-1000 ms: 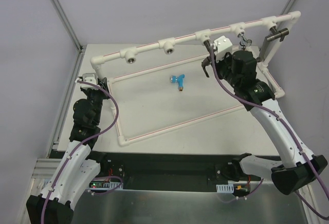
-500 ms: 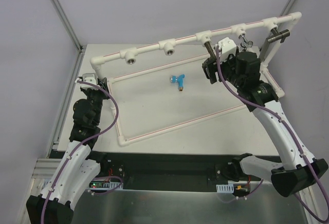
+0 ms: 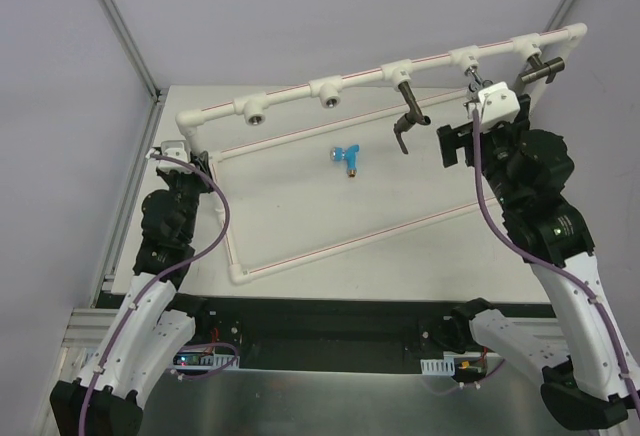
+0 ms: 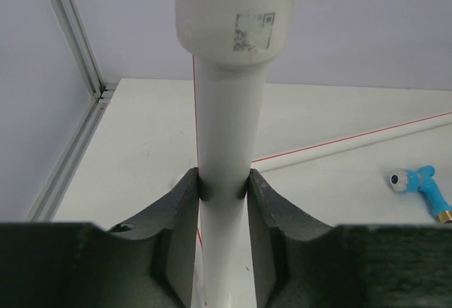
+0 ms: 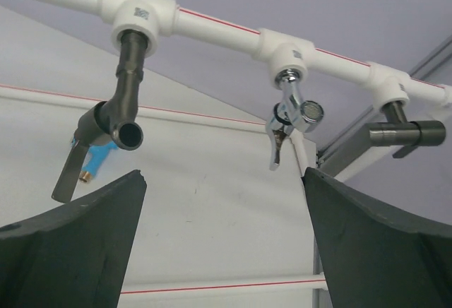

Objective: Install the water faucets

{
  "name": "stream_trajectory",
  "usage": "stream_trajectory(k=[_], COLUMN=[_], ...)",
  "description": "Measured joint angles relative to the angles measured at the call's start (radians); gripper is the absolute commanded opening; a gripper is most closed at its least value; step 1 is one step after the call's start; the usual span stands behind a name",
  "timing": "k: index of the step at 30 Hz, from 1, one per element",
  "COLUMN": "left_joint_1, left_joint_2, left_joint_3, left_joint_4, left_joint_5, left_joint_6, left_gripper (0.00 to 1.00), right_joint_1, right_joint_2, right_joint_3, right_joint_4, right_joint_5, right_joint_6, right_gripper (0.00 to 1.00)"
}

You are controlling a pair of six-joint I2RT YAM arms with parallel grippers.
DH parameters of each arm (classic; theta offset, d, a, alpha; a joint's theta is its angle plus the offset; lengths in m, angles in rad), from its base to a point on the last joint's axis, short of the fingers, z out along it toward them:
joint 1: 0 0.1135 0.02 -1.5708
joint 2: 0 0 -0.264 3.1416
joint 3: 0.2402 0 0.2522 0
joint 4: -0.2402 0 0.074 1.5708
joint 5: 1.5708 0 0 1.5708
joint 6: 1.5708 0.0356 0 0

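Gripping the white upright pipe (image 4: 224, 110) at the left corner of the pipe frame (image 3: 300, 91), the left gripper (image 4: 222, 184) has its dark jaws closed against both sides of that pipe. The right gripper (image 5: 223, 172) hangs with its jaws spread wide and nothing between them, facing the top rail from just below it. A dark grey tap (image 5: 116, 121) is seated in a rail socket, its bent spout open toward the wrist camera and its lever hanging down. In the next socket to the right sits a chrome tap (image 5: 289, 121), and beyond that a dark bar-shaped tap (image 5: 406, 133) at the far corner. Two sockets (image 3: 252, 109) further left on the rail are unfilled. The blue tap (image 3: 347, 158) lies on its side on the table (image 3: 300, 216), inside the frame, well apart from both grippers
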Motion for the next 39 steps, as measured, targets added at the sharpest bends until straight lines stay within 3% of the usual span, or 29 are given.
stream_trajectory(k=[6,12,21,29,34,39], left_joint_1=[-0.007,-0.007,-0.007,-0.007,-0.007,-0.007], left_joint_2=[-0.019,-0.073,-0.147,-0.306,-0.294,-0.266], left_joint_3=[0.061,0.164,0.307,0.374,0.427,0.484], left_joint_4=[-0.053,-0.103,-0.291,-0.471,-0.574,-0.632], left_joint_5=[0.019,0.029,-0.05,-0.159,-0.19,-0.211], left_joint_6=[-0.01,-0.035,-0.134,-0.156,-0.146,-0.178], left_gripper=[0.65,0.99,0.99,0.99,0.99,0.99], right_joint_1=[0.0,0.0,0.0,0.0,0.0,0.0], right_joint_2=[-0.075,-0.212,-0.388,-0.52,-0.661,-0.703], right_joint_3=[-0.019,-0.137,-0.232,-0.275,-0.341,-0.346], right_joint_4=[0.0,0.028,0.04,-0.1,-0.16,-0.195], right_joint_5=[0.087,0.137,0.199,0.209,0.179,0.159], right_joint_6=[0.041,0.126,0.14,0.102,0.119,0.121], right_gripper=[0.96,0.96,0.96,0.96,0.96,0.96])
